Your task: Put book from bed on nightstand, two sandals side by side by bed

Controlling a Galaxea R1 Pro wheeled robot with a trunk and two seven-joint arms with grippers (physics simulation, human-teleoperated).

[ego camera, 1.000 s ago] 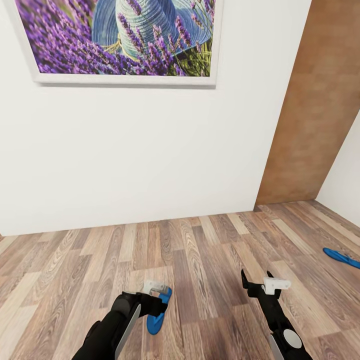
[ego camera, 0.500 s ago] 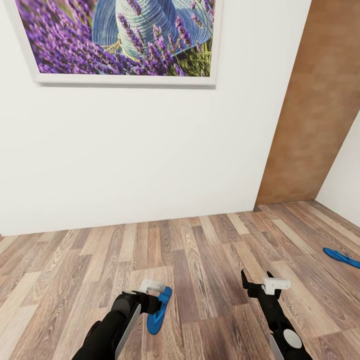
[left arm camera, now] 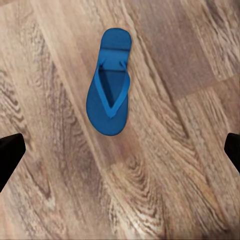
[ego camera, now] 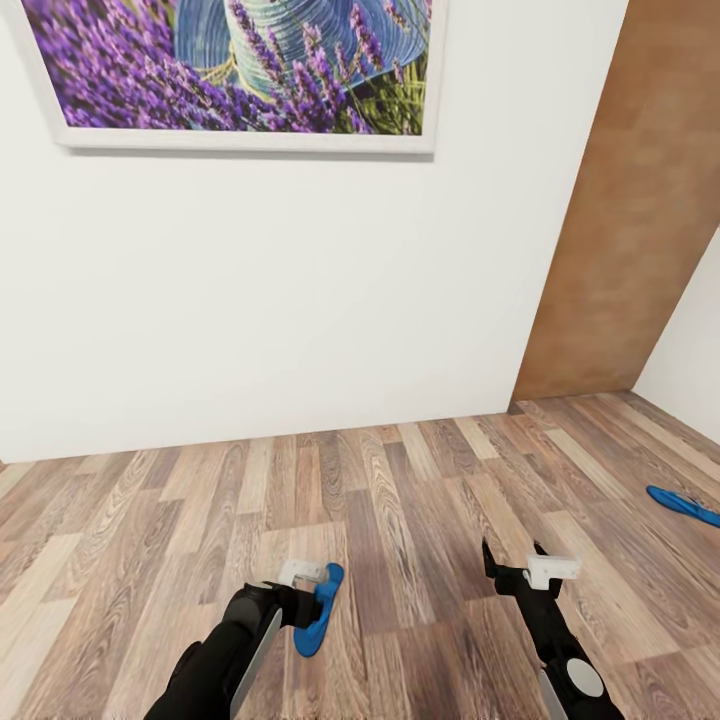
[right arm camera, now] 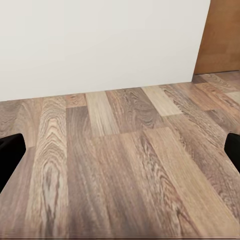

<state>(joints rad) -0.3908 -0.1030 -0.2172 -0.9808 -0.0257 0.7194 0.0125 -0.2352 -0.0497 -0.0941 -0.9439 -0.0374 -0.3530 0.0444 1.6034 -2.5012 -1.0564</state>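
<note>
One blue sandal (ego camera: 312,635) lies flat on the wood-plank floor, sole down and thong strap up, directly under my left gripper (ego camera: 312,600). In the left wrist view this sandal (left arm camera: 110,85) lies beyond the widely spread fingertips (left arm camera: 10,155), and my left gripper (left arm camera: 120,152) is open above it without touching it. The other sandal (ego camera: 685,505) lies on the floor at the far right edge. My right gripper (ego camera: 513,558) hovers open over bare floor, its fingertips (right arm camera: 232,150) far apart. The book, the bed and the nightstand are out of view.
A white wall (ego camera: 300,300) with a framed lavender picture (ego camera: 250,70) stands close ahead. A brown wooden door panel (ego camera: 620,250) stands at the right. Wood-plank floor (ego camera: 420,500) runs between the wall and my arms.
The room in the head picture has shifted slightly upward, so the camera moved. Both grippers keep their places in the picture, but the sandals have shifted slightly up with the floor.
</note>
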